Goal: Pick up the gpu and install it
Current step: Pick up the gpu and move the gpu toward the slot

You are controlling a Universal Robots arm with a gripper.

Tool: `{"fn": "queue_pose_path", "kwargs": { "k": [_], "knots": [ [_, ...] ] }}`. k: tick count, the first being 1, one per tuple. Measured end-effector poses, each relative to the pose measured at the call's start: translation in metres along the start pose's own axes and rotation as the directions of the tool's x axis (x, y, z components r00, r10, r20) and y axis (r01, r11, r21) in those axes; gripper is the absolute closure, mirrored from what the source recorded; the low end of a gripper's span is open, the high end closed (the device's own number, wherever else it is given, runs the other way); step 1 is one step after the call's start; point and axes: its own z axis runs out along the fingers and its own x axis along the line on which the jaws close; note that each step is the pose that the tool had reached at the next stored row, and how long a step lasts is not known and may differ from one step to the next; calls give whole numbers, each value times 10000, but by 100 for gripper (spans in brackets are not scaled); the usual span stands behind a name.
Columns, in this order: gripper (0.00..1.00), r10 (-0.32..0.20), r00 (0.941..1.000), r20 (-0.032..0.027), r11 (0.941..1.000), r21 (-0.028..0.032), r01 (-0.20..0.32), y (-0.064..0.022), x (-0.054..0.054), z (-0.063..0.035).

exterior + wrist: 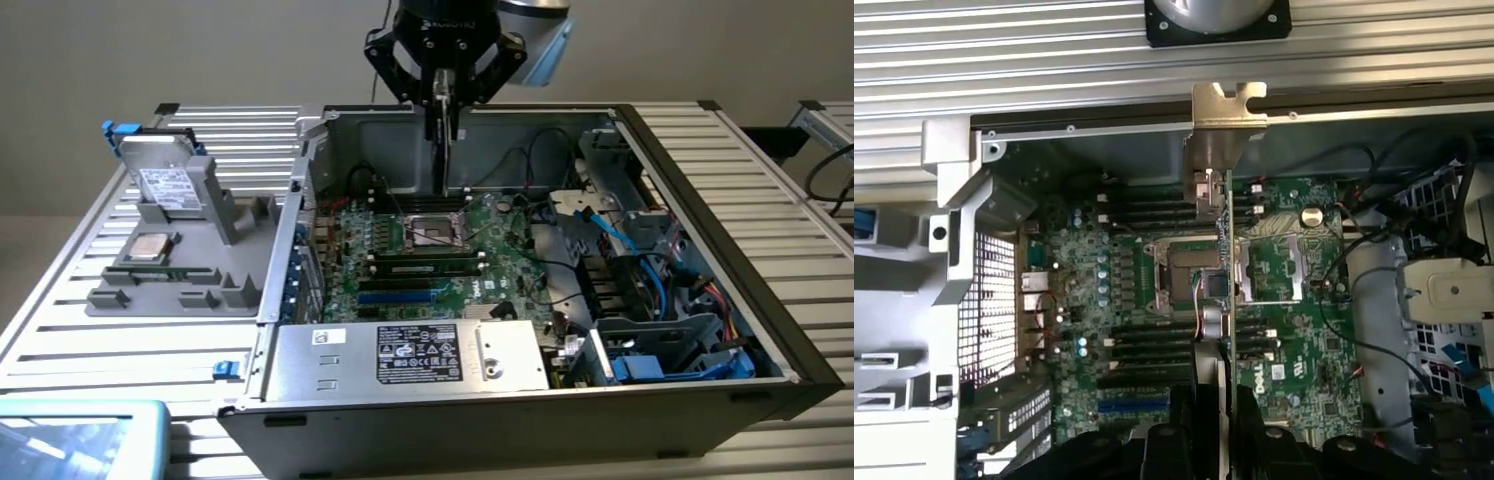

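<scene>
Dell logo (1248, 380) on the motherboard (1089, 330), power supply label (416, 354) print too small to read

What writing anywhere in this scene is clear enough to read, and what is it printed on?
"DELL", probably, turned sideways: the white logo on the motherboard.
Black label on the power supply: print too small to read.
White label on the hard drive: too blurred to read.
"ROBOTIQ", faint: the logo on the gripper.
</scene>
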Motion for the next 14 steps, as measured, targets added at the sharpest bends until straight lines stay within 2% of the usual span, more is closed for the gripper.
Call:
{"fn": "queue_pose_path", "kwargs": {
  "k": [5, 9, 14],
  "knots": [
    [72, -39, 10000, -5, 10000, 1, 39, 2, -85, 38],
    [72, -180, 9998, -24, 9998, -1, 180, 7, -190, 68],
    [72, -434, 9990, -57, 9991, -2, 434, 10, -253, 85]
  ]
}}
